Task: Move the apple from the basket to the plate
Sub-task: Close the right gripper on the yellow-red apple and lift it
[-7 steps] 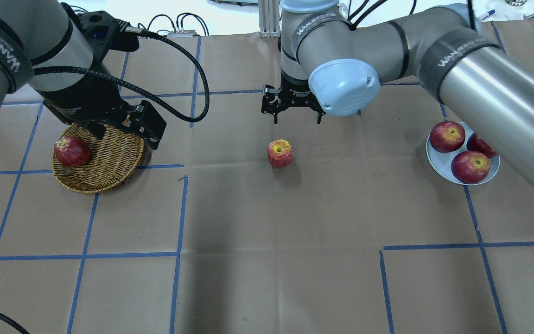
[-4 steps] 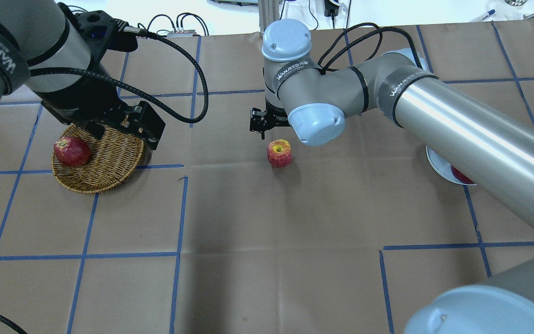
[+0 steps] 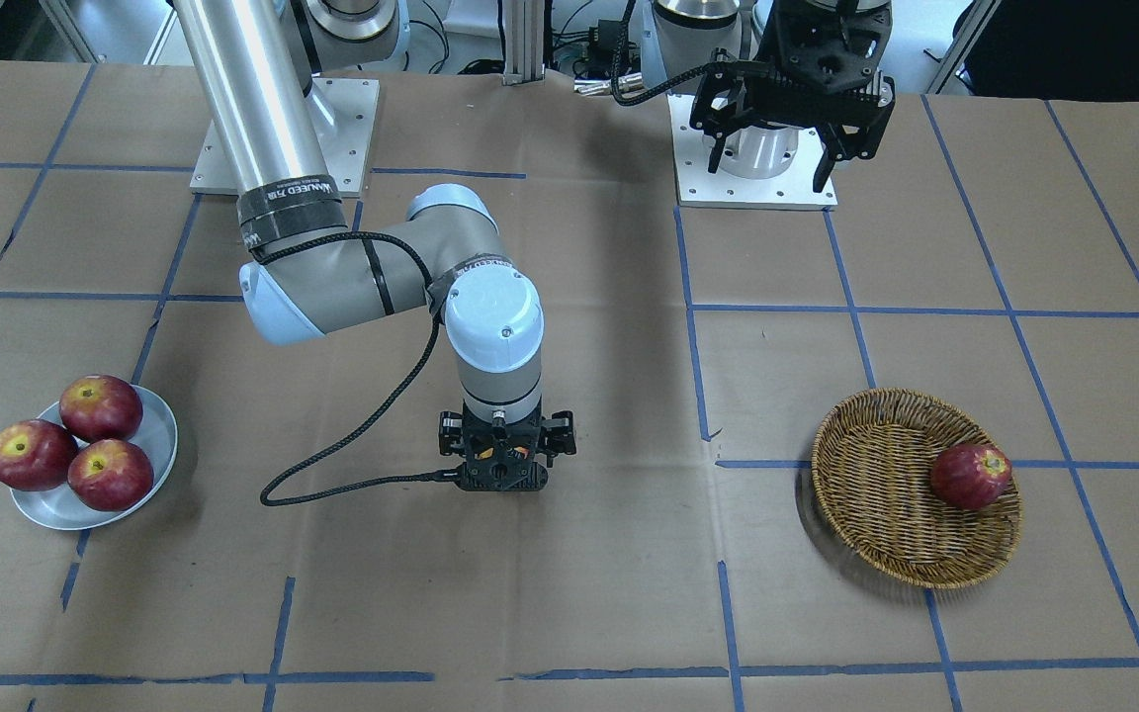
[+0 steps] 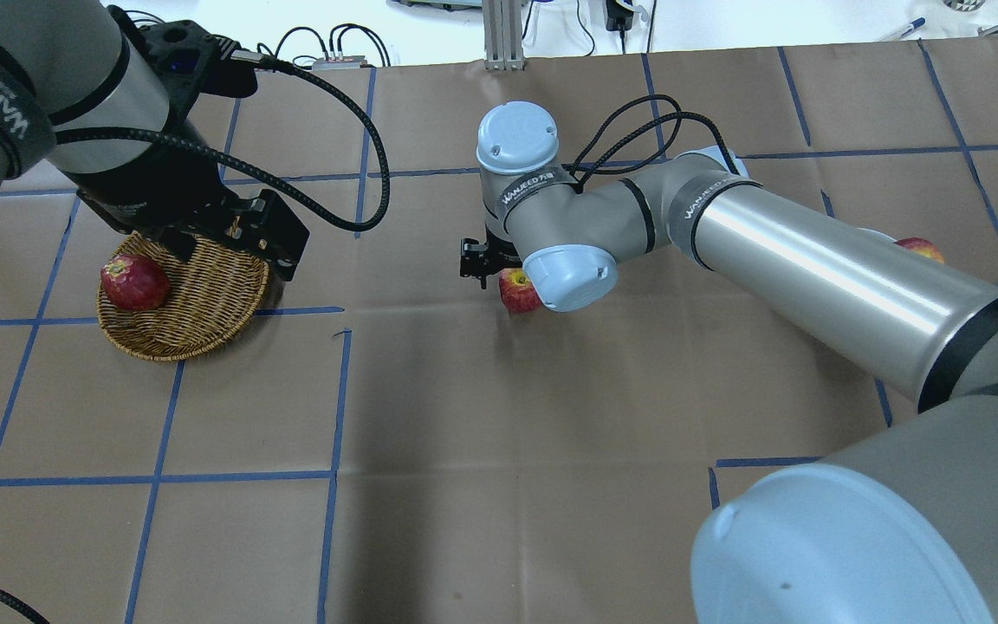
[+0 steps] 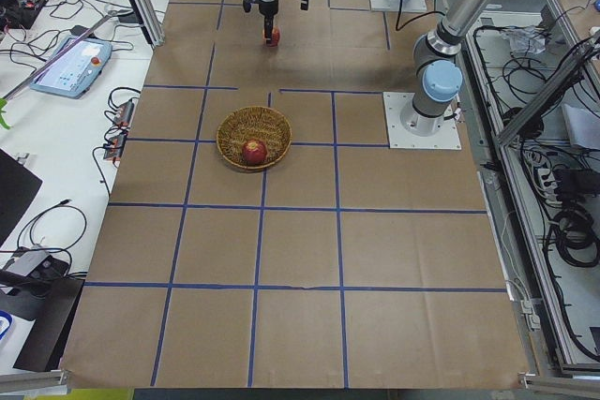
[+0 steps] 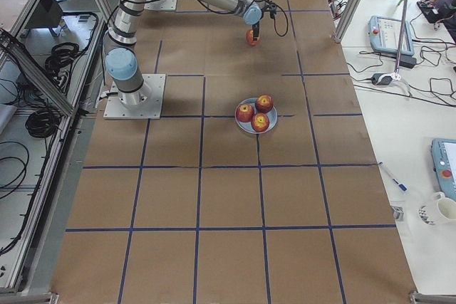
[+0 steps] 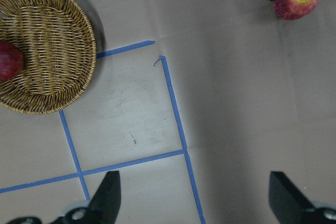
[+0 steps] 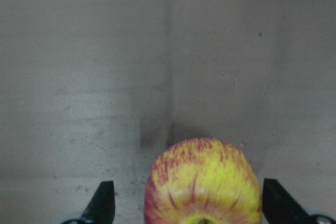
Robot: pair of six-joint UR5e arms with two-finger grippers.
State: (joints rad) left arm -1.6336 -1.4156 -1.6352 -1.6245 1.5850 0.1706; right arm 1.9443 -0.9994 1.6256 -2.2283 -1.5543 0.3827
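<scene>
The yellow-and-red streaked apple (image 8: 202, 182) stands on the paper-covered table in the middle (image 4: 513, 292), outside the basket. My right gripper (image 8: 190, 205) is lowered over it and open, with one finger (image 8: 103, 203) on each side and a gap to the apple. In the front view the gripper (image 3: 502, 477) hides the apple. My left gripper (image 3: 785, 148) is open and empty, held high to the side of the wicker basket (image 4: 204, 325). The grey-white plate (image 3: 162, 427) sits far to my right.
A dark red apple (image 4: 133, 282) lies in the basket (image 3: 876, 554). Three red apples (image 3: 85, 445) fill the plate. In the overhead view my right arm (image 4: 811, 269) covers most of the plate. Blue tape lines cross the brown paper.
My right arm has swung down and its gripper has dropped from behind the apple to around it. The apple and my left arm have not moved.
</scene>
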